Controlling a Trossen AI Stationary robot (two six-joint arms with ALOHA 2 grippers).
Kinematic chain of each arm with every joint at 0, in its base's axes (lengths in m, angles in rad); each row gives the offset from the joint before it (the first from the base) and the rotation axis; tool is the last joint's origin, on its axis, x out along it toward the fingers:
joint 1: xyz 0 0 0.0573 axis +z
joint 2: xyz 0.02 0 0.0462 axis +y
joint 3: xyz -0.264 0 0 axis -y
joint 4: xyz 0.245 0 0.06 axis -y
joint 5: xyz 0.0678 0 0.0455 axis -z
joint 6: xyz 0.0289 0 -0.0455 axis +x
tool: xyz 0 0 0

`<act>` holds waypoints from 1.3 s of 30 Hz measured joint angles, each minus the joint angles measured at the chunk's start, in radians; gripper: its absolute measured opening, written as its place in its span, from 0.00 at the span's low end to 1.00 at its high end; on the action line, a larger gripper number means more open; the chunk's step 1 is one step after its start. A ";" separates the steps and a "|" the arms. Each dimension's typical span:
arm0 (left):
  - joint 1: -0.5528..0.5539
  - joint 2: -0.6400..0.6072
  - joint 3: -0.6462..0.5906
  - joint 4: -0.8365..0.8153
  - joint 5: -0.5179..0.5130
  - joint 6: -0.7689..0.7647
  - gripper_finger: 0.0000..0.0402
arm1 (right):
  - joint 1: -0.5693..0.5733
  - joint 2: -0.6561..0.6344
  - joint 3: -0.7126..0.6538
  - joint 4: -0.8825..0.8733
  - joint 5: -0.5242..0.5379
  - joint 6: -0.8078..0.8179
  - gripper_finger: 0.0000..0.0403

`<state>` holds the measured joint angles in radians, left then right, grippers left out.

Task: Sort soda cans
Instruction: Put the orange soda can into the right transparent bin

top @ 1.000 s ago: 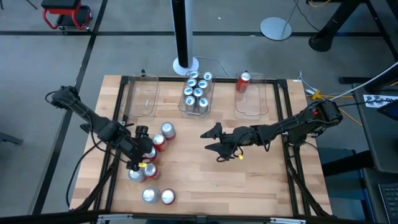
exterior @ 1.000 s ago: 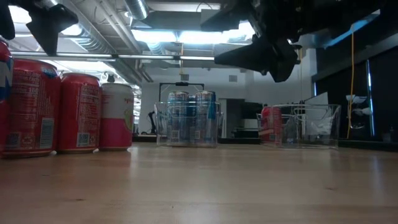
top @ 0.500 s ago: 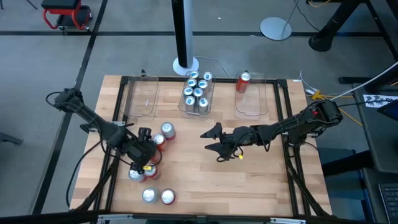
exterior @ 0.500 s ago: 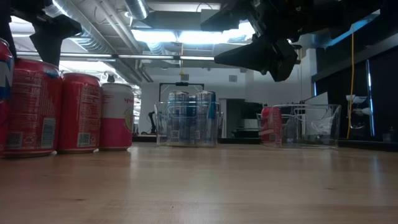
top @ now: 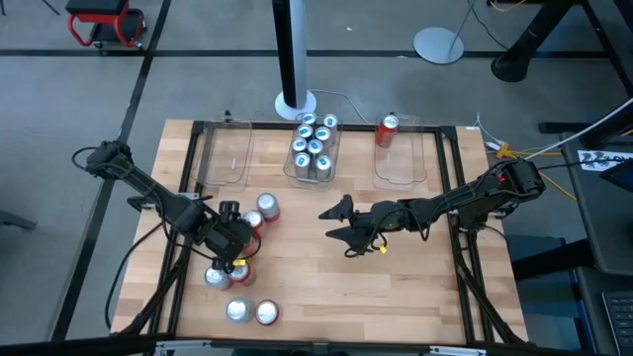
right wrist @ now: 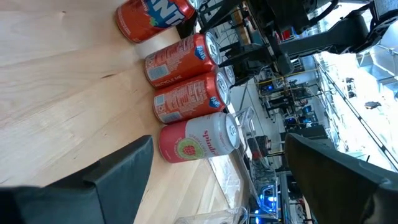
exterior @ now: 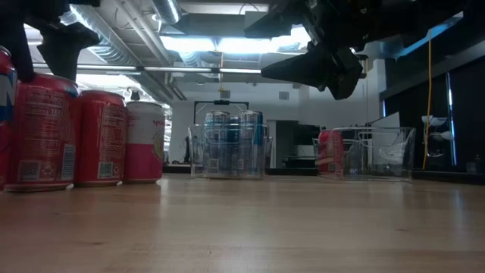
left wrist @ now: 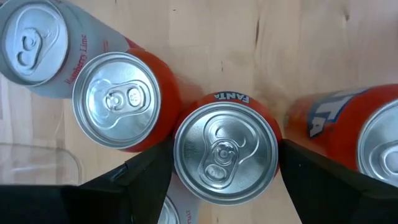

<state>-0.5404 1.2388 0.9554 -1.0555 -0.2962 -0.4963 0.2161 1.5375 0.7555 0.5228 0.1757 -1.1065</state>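
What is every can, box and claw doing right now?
Fanta can: upright, between the left claw's open fingers.
Left claw: open around that can.
Right claw: open, empty, above the table.
Middle bin: filled with blue cans.
Right bin: one red can inside.
Left bin: no cans.

Roughly fifteen soda cans (top: 267, 206), three clear bins (top: 401, 170).

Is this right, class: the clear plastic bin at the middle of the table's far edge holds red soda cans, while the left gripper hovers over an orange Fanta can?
Not quite. The clear plastic middle bin holds blue-and-white soda cans, not red ones; the high view shows it. The rest stands: the left gripper does hover over the orange Fanta can, fingers open on either side.
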 joint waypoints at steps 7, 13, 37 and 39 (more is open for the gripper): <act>0.000 0.000 0.000 0.000 0.001 0.028 0.68 | 0.000 0.000 0.000 0.000 0.000 0.000 0.90; 0.000 0.000 0.000 0.003 0.002 0.013 0.71 | 0.000 0.000 0.000 0.000 0.000 0.000 0.90; 0.036 -0.003 -0.082 0.102 0.069 -0.018 0.87 | 0.000 0.000 0.000 0.001 0.000 0.000 0.90; 0.040 -0.003 -0.082 0.112 0.068 -0.018 0.87 | 0.000 0.000 0.000 0.002 0.000 0.000 0.90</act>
<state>-0.5003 1.2362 0.8730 -0.9433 -0.2279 -0.5144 0.2157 1.5372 0.7555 0.5247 0.1757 -1.1065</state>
